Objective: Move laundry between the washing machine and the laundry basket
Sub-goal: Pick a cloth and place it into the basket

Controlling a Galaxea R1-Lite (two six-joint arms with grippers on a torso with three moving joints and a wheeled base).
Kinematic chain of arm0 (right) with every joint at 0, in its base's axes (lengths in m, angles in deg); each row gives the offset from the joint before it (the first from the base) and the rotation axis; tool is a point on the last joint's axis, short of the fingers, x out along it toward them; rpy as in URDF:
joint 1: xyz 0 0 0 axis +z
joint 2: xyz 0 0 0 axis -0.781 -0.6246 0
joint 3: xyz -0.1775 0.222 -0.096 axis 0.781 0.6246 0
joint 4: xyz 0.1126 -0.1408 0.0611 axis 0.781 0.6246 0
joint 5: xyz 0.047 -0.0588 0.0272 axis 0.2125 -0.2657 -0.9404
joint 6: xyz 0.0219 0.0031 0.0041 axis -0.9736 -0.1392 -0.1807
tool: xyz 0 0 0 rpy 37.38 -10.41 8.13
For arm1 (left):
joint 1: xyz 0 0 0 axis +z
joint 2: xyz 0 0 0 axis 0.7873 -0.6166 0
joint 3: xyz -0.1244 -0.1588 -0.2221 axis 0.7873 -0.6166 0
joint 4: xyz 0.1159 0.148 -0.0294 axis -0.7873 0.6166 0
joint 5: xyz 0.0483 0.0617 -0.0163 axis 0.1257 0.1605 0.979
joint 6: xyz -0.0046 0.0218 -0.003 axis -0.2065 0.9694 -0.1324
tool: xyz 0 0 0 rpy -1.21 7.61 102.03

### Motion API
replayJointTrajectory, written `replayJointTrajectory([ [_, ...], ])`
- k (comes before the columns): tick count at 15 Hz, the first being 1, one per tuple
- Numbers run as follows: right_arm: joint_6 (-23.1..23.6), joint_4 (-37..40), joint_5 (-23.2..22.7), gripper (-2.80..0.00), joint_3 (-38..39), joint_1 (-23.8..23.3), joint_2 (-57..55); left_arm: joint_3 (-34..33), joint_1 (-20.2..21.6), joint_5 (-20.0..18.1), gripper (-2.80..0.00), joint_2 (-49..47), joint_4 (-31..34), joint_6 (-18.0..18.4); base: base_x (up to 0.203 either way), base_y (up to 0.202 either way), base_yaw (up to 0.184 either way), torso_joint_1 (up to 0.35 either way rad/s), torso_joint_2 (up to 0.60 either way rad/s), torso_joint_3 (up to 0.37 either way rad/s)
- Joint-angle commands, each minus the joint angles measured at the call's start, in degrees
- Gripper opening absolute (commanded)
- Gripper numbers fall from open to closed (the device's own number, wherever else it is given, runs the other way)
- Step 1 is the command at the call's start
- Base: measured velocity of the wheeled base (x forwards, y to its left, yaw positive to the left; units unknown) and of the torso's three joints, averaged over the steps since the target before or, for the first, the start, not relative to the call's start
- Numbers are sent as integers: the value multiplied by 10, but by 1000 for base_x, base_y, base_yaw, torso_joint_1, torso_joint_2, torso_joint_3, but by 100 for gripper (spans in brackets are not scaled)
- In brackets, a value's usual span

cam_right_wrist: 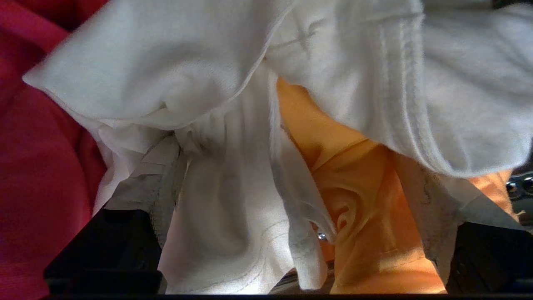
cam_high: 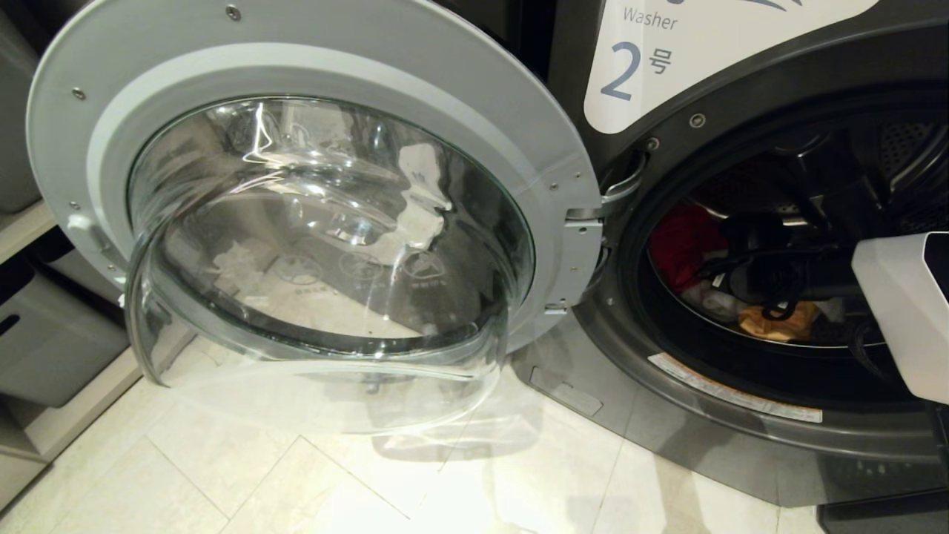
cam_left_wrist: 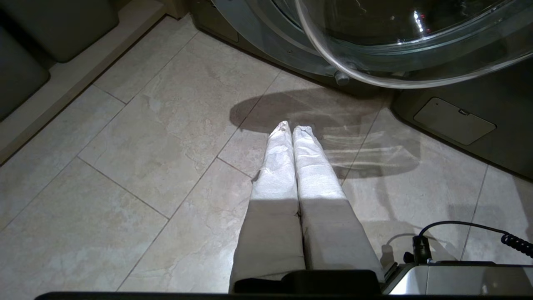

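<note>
The washing machine [cam_high: 630,70], marked 2, has its round glass door [cam_high: 326,222] swung open to the left. The laundry lies in its drum: a red-pink garment [cam_high: 682,241], a white one [cam_high: 715,302] and a yellow-orange one [cam_high: 778,322]. My right arm [cam_high: 901,311] reaches into the drum. Its gripper [cam_right_wrist: 291,183] is open and pressed into the pile, with white cloth [cam_right_wrist: 225,200] and orange cloth [cam_right_wrist: 366,196] between the spread fingers [cam_right_wrist: 156,179] and the red garment [cam_right_wrist: 41,166] off to one side. My left gripper [cam_left_wrist: 291,127] is shut and empty, low over the floor. The laundry basket is out of view.
The open door juts out over the pale tiled floor [cam_high: 296,475]. Grey bins on a low shelf [cam_high: 52,334] stand at the far left. The machine's lower panel with a small flap [cam_left_wrist: 454,121] lies well off to the right of the left gripper.
</note>
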Motion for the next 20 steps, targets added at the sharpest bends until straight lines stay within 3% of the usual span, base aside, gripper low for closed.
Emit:
replayJointTrajectory([
  [1,-2,0,1,0,0,-1,-10,0,0,0,-280,1,0,0,0,0,0,0,0,0],
  [2,-1,0,1,-280,0,-1,-10,0,0,0,-280,1,0,0,0,0,0,0,0,0],
  [12,-5,5,1,-280,25,4,30,0,0,0,-280,1,0,0,0,0,0,0,0,0],
  [16,-17,2,1,-280,79,22,81,0,-1,0,-280,1,0,-1,0,0,0,0,0,0],
  [20,-19,-46,5,-280,199,71,162,0,0,0,-280,1,0,0,0,0,0,0,0,0],
])
